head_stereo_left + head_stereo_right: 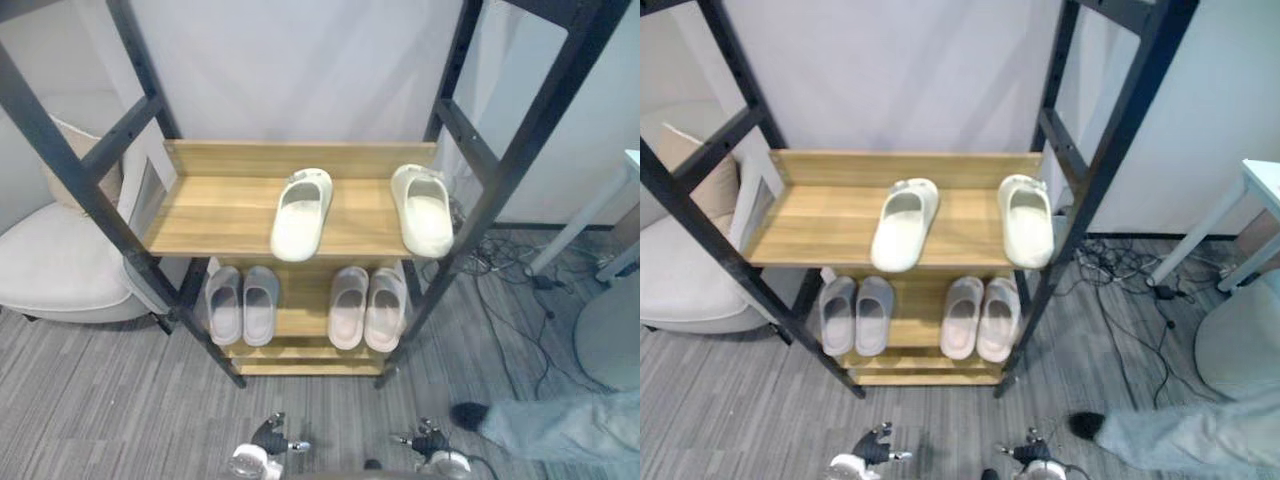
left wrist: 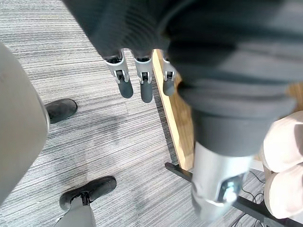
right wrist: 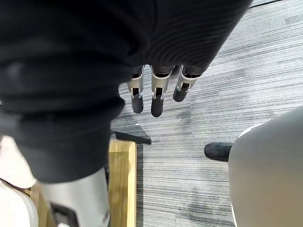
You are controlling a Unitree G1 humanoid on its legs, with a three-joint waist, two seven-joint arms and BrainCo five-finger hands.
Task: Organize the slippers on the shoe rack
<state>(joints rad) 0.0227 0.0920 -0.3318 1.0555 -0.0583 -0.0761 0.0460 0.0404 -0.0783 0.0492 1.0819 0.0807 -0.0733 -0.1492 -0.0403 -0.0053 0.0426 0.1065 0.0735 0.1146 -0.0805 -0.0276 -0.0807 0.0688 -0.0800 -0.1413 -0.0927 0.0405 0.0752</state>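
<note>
Pointing toes toward the shoe rack [image 1: 220, 210] back, two cream slippers [image 1: 300, 215], lengthwise front-to-back.

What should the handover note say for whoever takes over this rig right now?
Hands: left hand and right hand are both open and empty, hanging above the floor in front of the shoe rack.
Done: left lower pair and right lower pair each sit side by side.
Top shelf: angled cream slipper is mid-shelf, and right cream slipper is at the right edge, apart.
Left: probably pair up the cream ones.
</note>
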